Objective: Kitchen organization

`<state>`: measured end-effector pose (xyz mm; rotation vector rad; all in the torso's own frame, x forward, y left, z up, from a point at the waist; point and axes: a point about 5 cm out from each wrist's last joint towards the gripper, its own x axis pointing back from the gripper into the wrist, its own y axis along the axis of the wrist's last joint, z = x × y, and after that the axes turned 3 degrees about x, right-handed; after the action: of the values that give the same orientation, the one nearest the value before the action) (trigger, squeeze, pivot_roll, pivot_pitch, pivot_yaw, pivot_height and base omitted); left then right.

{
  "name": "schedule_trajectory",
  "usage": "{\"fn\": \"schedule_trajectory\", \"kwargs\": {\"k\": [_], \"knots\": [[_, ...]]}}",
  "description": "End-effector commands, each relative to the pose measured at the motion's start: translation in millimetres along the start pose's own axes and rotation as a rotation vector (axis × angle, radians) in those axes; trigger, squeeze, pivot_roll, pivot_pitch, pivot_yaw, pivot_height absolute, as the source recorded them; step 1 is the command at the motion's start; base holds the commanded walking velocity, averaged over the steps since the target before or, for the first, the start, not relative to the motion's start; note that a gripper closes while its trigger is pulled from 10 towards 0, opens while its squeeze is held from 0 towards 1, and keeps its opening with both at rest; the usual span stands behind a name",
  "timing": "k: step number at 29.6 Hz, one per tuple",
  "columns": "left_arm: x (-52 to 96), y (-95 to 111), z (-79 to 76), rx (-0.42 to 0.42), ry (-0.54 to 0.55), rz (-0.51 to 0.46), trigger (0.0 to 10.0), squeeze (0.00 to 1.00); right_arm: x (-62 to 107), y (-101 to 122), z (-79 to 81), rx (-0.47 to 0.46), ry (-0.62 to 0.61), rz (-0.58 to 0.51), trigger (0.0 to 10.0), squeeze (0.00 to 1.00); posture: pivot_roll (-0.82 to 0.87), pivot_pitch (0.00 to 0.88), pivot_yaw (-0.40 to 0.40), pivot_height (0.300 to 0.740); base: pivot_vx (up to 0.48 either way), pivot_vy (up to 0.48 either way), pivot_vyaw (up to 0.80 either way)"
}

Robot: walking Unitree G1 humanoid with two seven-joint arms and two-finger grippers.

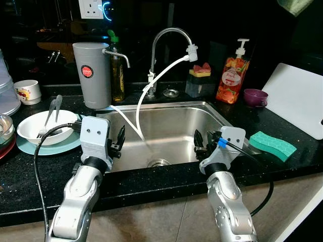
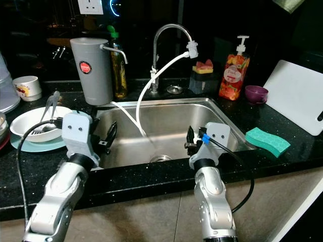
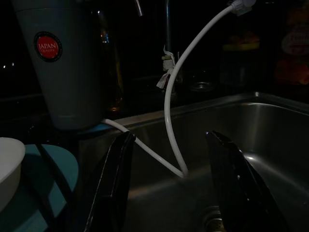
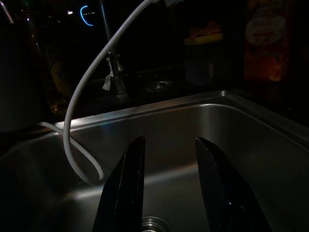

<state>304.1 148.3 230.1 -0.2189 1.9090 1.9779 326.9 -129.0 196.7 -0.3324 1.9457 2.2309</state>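
My left gripper (image 1: 120,140) and right gripper (image 1: 199,143) hang over the shiny steel sink (image 1: 171,132), fingers apart, holding nothing. The white bowl with a fork (image 1: 46,126) sits on the black counter (image 1: 30,169) just beside my left gripper.

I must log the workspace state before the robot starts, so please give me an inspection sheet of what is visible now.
Surface: black speckled counter around a steel sink.
Job's things: white bowl with utensils on a teal plate; green sponge; mug.
Clutter: grey dispenser, soap bottle, purple cup, white board.
Grippers: left gripper and right gripper open, holding nothing, above the sink.
Cables: white hose from the tap into the sink.
Surroundings: dark; wall socket.
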Motion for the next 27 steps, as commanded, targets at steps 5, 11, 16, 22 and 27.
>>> {"fn": "schedule_trajectory", "kwargs": {"k": [5, 11, 16, 22, 27], "knots": [[0.8, -2.6, 0.9, -0.018, -0.001, 0.015, 10.0, 0.00, -0.7, -2.6, -0.8, -0.012, -0.007, 0.006, 10.0, 0.00, 0.18, 0.047, -0.060, 0.740, 0.000, 0.000, 0.00], [0.0, -2.1, 1.4, -0.019, -0.001, 0.013, 10.0, 0.00, -1.3, -3.1, 0.3, -0.014, -0.005, 0.007, 10.0, 0.00, 0.18, 0.046, -0.061, 0.740, 0.000, 0.000, 0.00], [0.0, -2.1, 1.8, -0.020, -0.001, 0.013, 10.0, 0.00, -1.6, -2.3, 0.8, -0.017, -0.005, 0.004, 10.0, 0.00, 0.18, 0.045, -0.060, 0.740, 0.000, 0.000, 0.00], [-0.5, -1.6, 1.3, -0.018, -0.003, 0.009, 10.0, 0.00, -1.7, -2.5, 1.1, -0.019, -0.006, 0.003, 10.0, 0.00, 0.18, 0.040, -0.060, 0.740, 0.000, 0.000, 0.00], [-0.8, -1.0, 0.4, -0.018, -0.007, 0.007, 10.0, 0.00, -2.2, -2.7, 0.9, -0.018, -0.005, 0.004, 10.0, 0.00, 0.18, 0.044, -0.059, 0.740, 0.000, 0.000, 0.00]]}}
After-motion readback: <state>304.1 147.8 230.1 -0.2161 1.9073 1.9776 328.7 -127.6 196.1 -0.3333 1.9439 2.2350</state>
